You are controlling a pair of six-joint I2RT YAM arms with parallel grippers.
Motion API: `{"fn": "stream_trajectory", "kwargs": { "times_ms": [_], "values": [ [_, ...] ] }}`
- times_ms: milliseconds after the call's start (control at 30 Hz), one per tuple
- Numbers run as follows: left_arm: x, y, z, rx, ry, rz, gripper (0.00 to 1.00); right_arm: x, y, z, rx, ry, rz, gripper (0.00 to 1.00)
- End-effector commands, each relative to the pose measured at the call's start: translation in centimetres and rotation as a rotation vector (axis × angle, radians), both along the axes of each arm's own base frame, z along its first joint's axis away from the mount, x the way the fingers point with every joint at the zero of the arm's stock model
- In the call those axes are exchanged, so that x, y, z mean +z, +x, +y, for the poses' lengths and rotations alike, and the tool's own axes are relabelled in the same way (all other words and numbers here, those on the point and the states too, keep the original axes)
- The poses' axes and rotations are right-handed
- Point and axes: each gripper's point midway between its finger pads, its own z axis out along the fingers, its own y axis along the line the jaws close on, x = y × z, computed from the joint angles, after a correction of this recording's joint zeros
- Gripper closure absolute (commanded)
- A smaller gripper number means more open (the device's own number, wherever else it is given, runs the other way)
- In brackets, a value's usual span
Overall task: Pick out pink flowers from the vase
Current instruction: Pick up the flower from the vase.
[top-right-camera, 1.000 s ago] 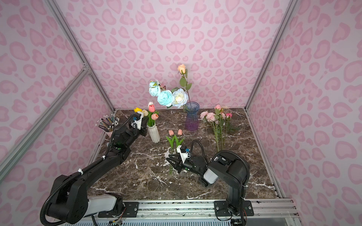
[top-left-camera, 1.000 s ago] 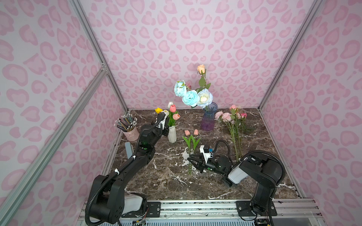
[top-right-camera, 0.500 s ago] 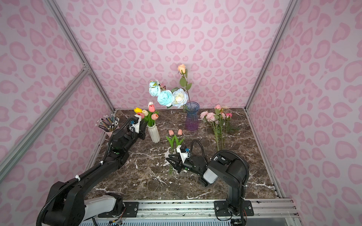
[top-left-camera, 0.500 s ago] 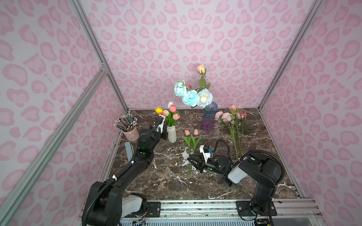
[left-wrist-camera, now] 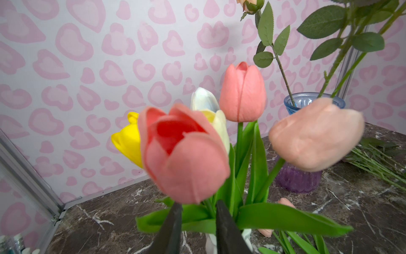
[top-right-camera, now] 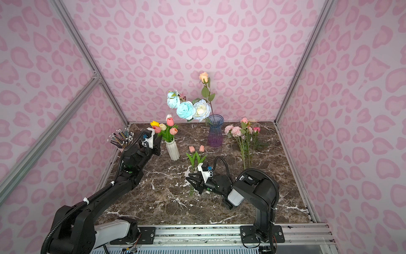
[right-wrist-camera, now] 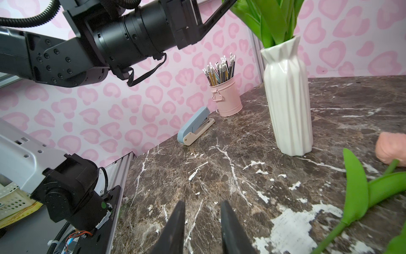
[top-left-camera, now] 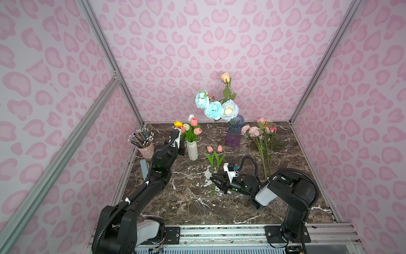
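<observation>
The left gripper is raised against the white ribbed vase. Its fingers are parted, and a green stem of the nearest pink tulip is seen in the gap, not visibly pinched. In the same vase an upright pink tulip and a pale salmon tulip are held, crowded by a yellow tulip and a white tulip. The vase is set toward the rear left corner of the bench.

The right gripper is held low over bare marble near the bench's middle, with its fingers spread and nothing between them. Two salmon-pink tulips are laid flat just beside it, blooms toward the rear. A bunch of pink roses and peonies is laid near the rear right corner, stems toward the front.

The blue-to-purple glass vase is stood at the middle of the rear edge, holding blue blooms, a white bloom and a peach rose.

The left edge is taken up by a pink pencil bucket and a blue stapler. Bare marble is shown along the front edge and in the front right corner. The left, rear and right edges are closed off by walls.
</observation>
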Motion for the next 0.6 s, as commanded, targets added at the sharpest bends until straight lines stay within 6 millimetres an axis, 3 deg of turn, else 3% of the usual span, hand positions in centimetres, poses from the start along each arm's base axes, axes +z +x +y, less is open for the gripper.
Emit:
{"fn": "stream_trajectory", "kwargs": {
  "times_ms": [0, 167, 333, 500, 567],
  "values": [
    [1.1, 0.1, 0.0, -0.001, -0.027, -0.037, 0.66, 1.1, 0.0, 0.0, 0.004, 0.037, -0.036, 0.71],
    [1.5, 0.8, -0.3, -0.014, -0.036, -0.035, 0.58, 1.0, 0.0, 0.1, 0.005, 0.036, -0.035, 0.71],
    [1.9, 1.9, -0.7, -0.022, -0.044, -0.030, 0.58, 0.9, 0.0, 0.1, 0.008, 0.033, -0.030, 0.71],
    [2.0, 2.5, -0.6, -0.018, -0.050, -0.029, 0.64, 0.8, 0.1, 0.2, 0.006, 0.030, -0.027, 0.72],
    [2.0, 2.4, -0.7, -0.023, -0.057, -0.028, 0.76, 0.8, 0.2, 0.3, 0.005, 0.028, -0.026, 0.72]
  ]
}}
